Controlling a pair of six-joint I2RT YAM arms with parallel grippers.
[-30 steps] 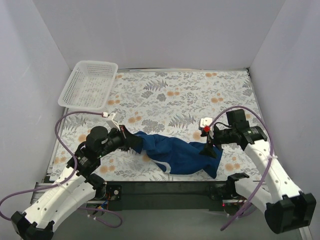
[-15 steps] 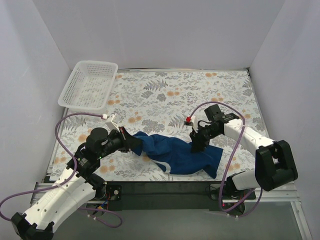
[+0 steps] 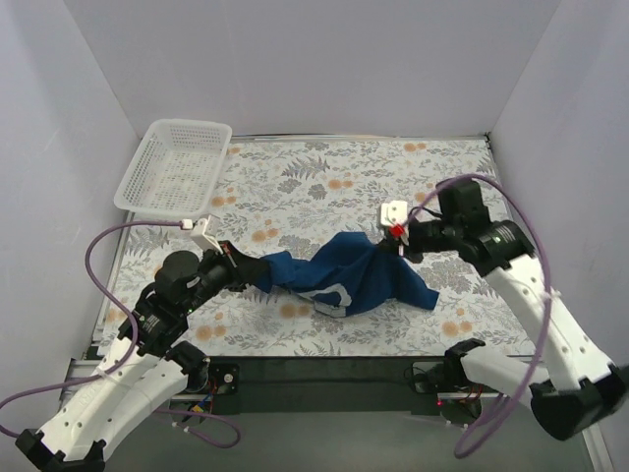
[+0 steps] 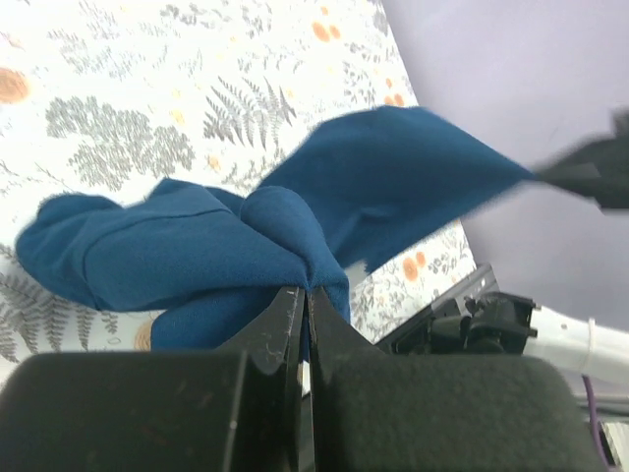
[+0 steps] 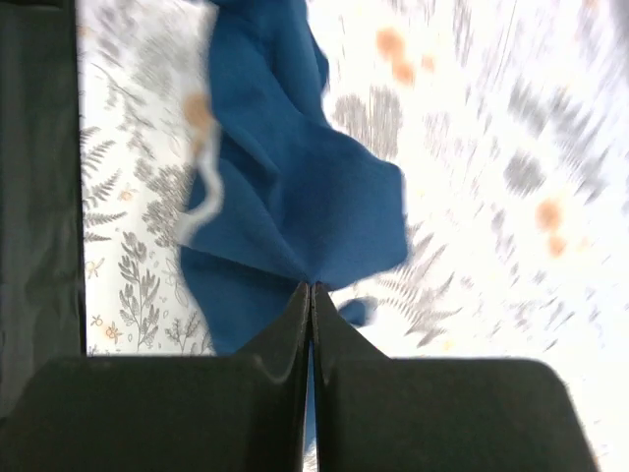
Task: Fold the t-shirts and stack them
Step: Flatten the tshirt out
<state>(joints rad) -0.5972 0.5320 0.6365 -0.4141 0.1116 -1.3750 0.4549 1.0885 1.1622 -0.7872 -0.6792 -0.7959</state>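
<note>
One table. One shirt, at its centre. One basket, at ten o'clock. Two arms: left arm at seven o'clock, right arm at four o'clock. Two grippers: left gripper, right gripper.

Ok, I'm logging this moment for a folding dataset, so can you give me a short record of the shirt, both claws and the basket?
t-shirt: dark blue, bunched, spanning between the two claws over the floral table
left claw: shut on the shirt's left end
right claw: shut on the shirt's right part, where the fabric peaks
basket: white mesh, far left corner, apart from the shirt
fold state: not yet folded or stacked
</note>
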